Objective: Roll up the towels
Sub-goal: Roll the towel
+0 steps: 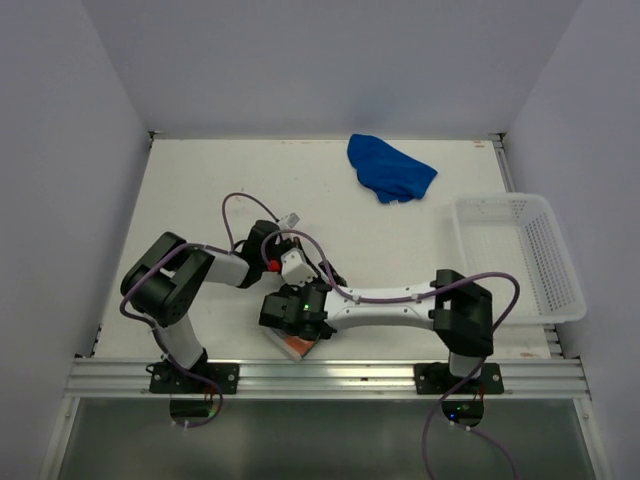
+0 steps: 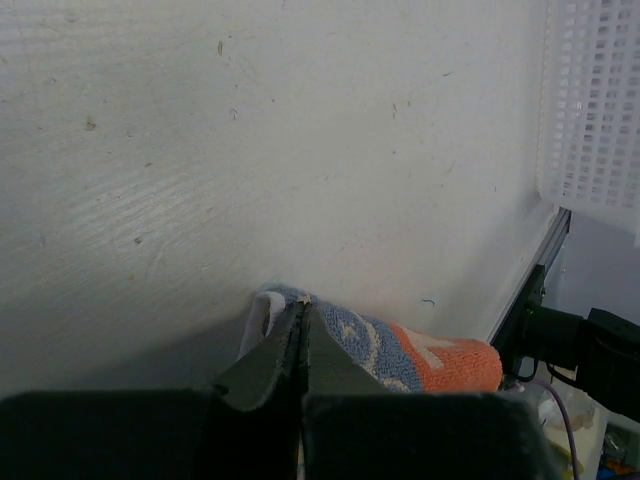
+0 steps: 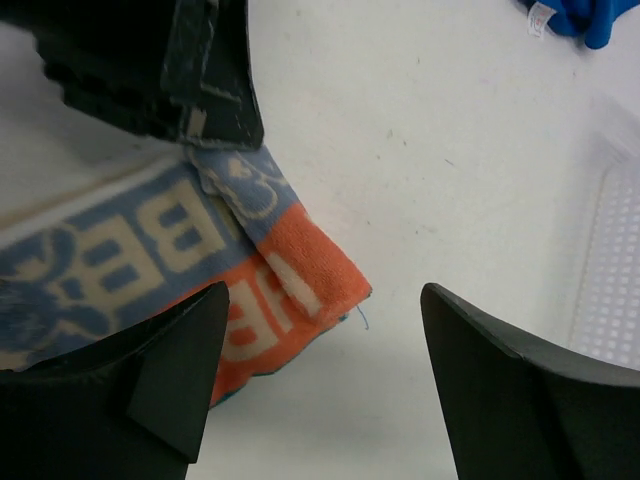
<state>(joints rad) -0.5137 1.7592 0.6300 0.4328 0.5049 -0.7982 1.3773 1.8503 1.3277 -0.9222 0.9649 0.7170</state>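
Note:
The patterned towel [image 1: 297, 346] lies near the table's front edge, mostly hidden under both grippers. In the right wrist view the patterned towel [image 3: 170, 260] shows orange, grey-blue and white lettering, with one corner folded over. In the left wrist view it [image 2: 420, 355] looks partly rolled. My left gripper [image 2: 303, 305] is shut on a raised edge of it, and it also shows in the top view [image 1: 298, 285]. My right gripper [image 3: 320, 380] is open just above the towel's orange corner, and its left finger [image 3: 180, 370] is over the cloth. The blue towel [image 1: 390, 168] lies crumpled at the back.
A white mesh basket [image 1: 520, 255] stands at the right edge; it also shows in the left wrist view [image 2: 595, 100] and in the right wrist view [image 3: 615, 280]. The aluminium rail [image 1: 330, 375] runs along the front. White walls enclose the table.

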